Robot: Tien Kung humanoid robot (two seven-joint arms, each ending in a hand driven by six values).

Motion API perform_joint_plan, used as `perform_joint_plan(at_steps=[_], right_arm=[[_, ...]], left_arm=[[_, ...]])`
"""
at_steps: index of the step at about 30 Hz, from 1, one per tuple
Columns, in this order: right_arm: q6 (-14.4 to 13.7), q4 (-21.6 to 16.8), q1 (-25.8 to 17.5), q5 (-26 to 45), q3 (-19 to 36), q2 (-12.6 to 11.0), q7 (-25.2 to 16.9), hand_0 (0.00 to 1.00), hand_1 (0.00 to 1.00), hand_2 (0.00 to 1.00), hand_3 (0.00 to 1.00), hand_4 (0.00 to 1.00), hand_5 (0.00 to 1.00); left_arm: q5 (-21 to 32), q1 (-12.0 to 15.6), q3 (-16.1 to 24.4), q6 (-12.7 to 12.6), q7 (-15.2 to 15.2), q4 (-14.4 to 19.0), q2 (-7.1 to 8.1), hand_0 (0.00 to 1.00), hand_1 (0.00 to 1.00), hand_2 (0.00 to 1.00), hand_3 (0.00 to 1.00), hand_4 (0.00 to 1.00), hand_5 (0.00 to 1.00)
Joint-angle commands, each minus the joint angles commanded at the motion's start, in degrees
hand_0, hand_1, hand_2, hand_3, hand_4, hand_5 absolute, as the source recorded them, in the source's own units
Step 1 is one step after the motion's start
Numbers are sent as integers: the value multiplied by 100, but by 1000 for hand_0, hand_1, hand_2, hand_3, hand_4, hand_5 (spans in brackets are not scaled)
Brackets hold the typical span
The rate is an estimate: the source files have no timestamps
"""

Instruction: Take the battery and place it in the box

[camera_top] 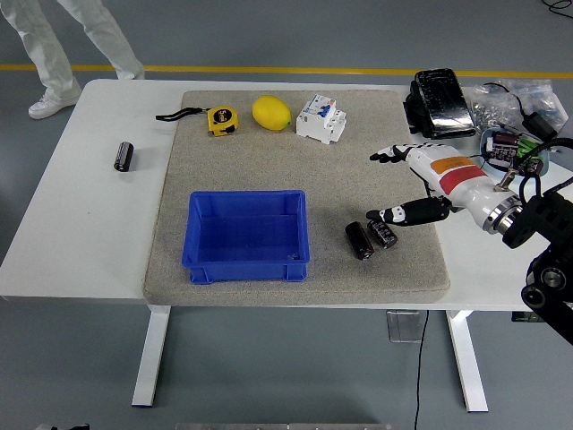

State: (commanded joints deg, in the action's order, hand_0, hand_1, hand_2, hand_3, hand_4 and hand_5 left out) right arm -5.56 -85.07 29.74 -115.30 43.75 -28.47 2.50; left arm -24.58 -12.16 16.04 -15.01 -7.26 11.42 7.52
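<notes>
Two dark cylindrical batteries [359, 240] [383, 232] lie side by side on the grey mat [358, 179], right of the blue box [246, 267]. The box shows nothing inside. A third battery [124, 155] lies on the bare table at the far left. My right hand [376, 186] reaches in from the right and is still high above and behind the pair. It is open, its fingers [390, 154] spread and the thumb [403, 214] high over the right-hand battery, holding nothing. The left arm is out of view.
Along the mat's back edge sit a yellow tape measure [222, 119], a lemon [271, 113] and a white circuit breaker [320, 118]. A black device [439, 101], cables and small parts [512, 148] crowd the table's right rear. A person's white-clad legs [54, 45] stand at the far left.
</notes>
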Motion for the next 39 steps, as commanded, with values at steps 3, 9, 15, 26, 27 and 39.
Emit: perform_joint_plan(at_steps=[3, 9, 15, 26, 27, 39], right_arm=[[-162, 168, 254, -708, -402, 13, -53, 574, 698, 782, 827, 998, 494], [-344, 477, 692, -1470, -1027, 75, -119, 238, 398, 759, 815, 998, 476], [-146, 679, 910, -1470, -1325, 161, -131, 140, 303, 764, 812, 998, 466], [483, 695, 1332, -1470, -1671, 190, -151, 122, 282, 787, 844, 998, 460], [503, 680, 1384, -1470, -1736, 184, -126, 122, 282, 787, 844, 998, 460], [654, 787, 1648, -1470, -2070, 185, 80, 2, 131, 724, 807, 998, 469]], left_arm=[[-22, -14, 1, 7, -6, 7, 6, 701, 678, 737, 592, 605, 478], [10, -38, -19, 6, 0, 11, 23, 702, 678, 737, 592, 606, 479], [22, -46, -9, 3, -1, 10, 36, 701, 677, 735, 591, 606, 479], [12, -79, -13, 10, -11, 21, 60, 702, 677, 733, 591, 606, 479], [8, -83, -4, 10, -13, 20, 62, 702, 677, 733, 591, 606, 479], [42, -94, -21, 4, -6, 23, 68, 701, 676, 730, 592, 606, 480]])
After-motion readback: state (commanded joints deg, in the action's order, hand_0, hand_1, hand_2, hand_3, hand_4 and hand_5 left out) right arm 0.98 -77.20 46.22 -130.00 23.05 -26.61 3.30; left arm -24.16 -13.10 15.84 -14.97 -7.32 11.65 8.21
